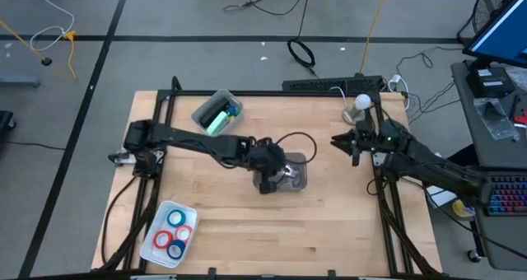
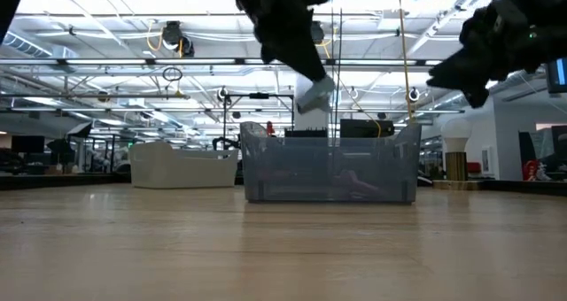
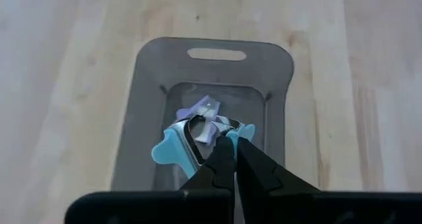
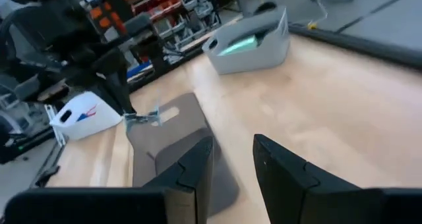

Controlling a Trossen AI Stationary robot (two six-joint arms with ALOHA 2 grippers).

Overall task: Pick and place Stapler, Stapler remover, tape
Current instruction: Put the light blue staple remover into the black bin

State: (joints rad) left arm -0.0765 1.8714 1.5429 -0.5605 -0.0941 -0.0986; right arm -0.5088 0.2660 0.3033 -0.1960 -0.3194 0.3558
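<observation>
The left gripper (image 3: pixel 232 141) pinches a staple remover (image 3: pixel 188 143) just above the clear grey bin (image 1: pixel 295 175) mid-table. The right gripper (image 4: pixel 231 159) waits at the table's right edge, fingers apart. The stapler (image 1: pixel 216 117) lies in another bin, the tape rolls (image 1: pixel 173 231) in a white tray.

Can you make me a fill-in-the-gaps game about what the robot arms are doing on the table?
1. The left gripper holds a stapler remover above the ____ bin.
2. The tape rings lie in a ____ tray.
3. The mint-green stapler lies inside a ____.
4. The right gripper holds ____.

Missing words: grey; white; bin; nothing
</observation>
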